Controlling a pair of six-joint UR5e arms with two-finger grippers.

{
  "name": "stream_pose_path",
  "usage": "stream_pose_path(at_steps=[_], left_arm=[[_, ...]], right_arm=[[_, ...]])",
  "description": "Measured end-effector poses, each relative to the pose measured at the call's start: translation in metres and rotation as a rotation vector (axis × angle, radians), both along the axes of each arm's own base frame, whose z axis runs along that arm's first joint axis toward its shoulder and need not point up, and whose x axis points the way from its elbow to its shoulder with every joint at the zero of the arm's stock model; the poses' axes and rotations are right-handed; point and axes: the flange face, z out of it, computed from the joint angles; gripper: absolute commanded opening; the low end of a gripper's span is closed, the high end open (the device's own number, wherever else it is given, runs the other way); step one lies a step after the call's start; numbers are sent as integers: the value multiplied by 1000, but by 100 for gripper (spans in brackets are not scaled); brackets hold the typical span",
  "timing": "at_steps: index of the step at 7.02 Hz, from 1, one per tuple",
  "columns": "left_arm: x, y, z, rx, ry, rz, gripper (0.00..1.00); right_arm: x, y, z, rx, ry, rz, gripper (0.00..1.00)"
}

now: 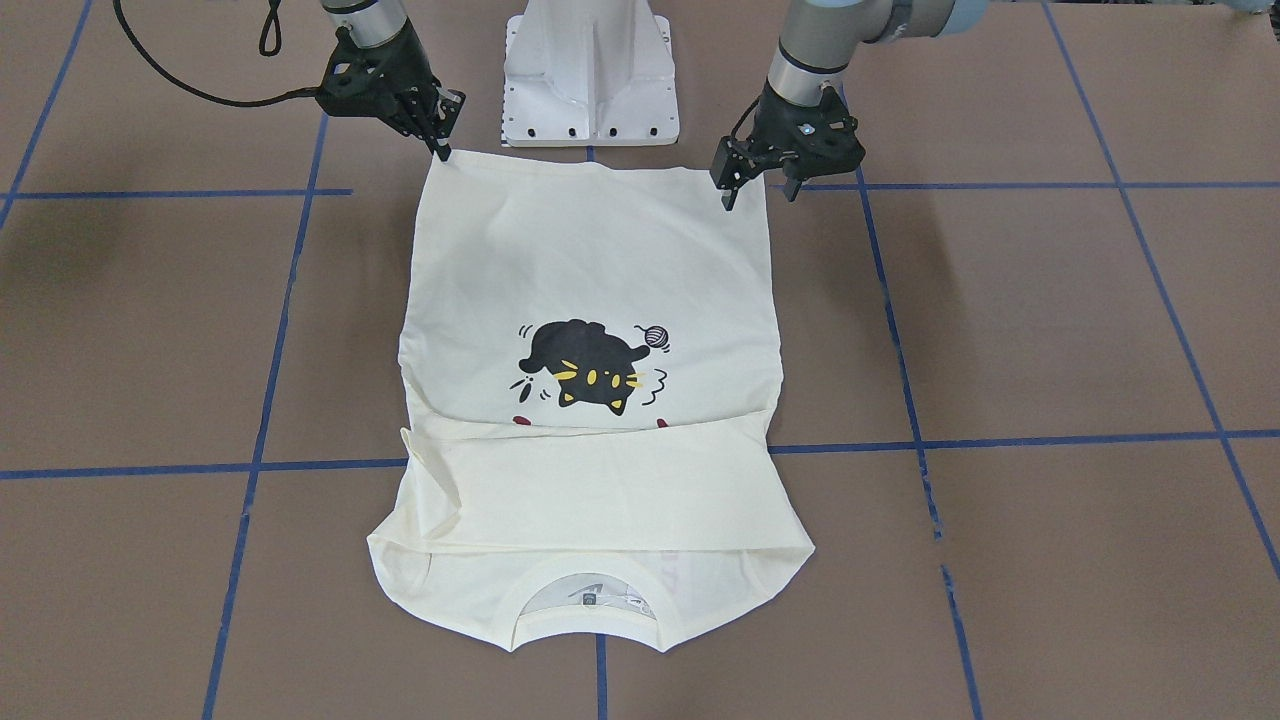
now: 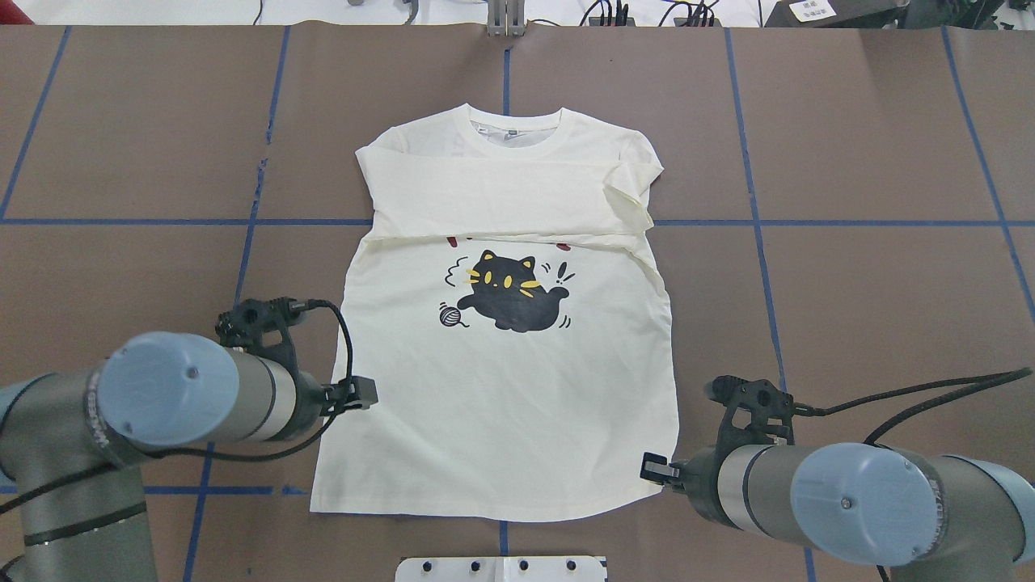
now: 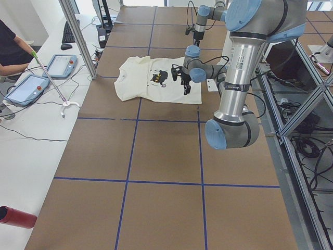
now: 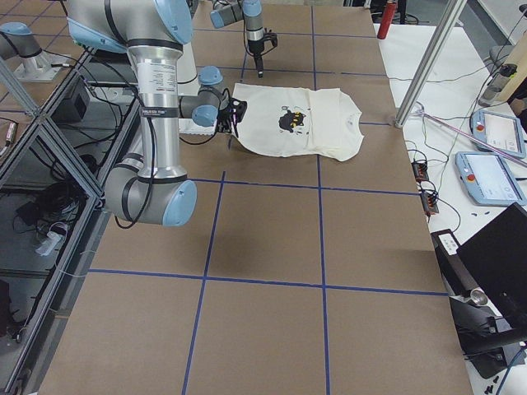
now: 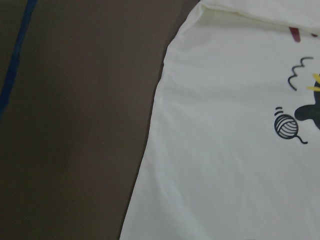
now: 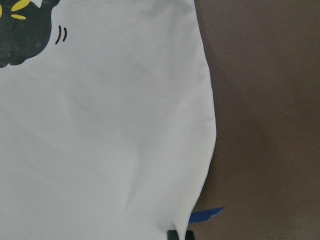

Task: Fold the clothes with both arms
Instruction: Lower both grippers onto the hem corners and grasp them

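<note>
The cream-white T-shirt lies flat, print side up, collar away from the robot, hem toward the base. Its sleeves are folded across the chest and cover most of the red lettering; the black cat shows. It also shows in the left wrist view and the right wrist view. My right gripper has its fingers together at one hem corner and appears shut on it. My left gripper is open, just above the other hem corner.
The white pedestal base stands just behind the hem. The brown table carries blue tape lines. A side desk with tablets and a metal post are beyond the far edge. A red bottle lies at the table's end.
</note>
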Motion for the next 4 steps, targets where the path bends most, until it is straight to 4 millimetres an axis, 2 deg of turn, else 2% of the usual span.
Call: stream_pose_path(at_steps=[2,4], left_arm=[[25,35,16,-49,-32,11,87],[38,50,35,-71,-73,24,77]], right_arm=[[2,-4,-4,-1,-9,4,0],[1,-4,-5,-1,-12,4,0]])
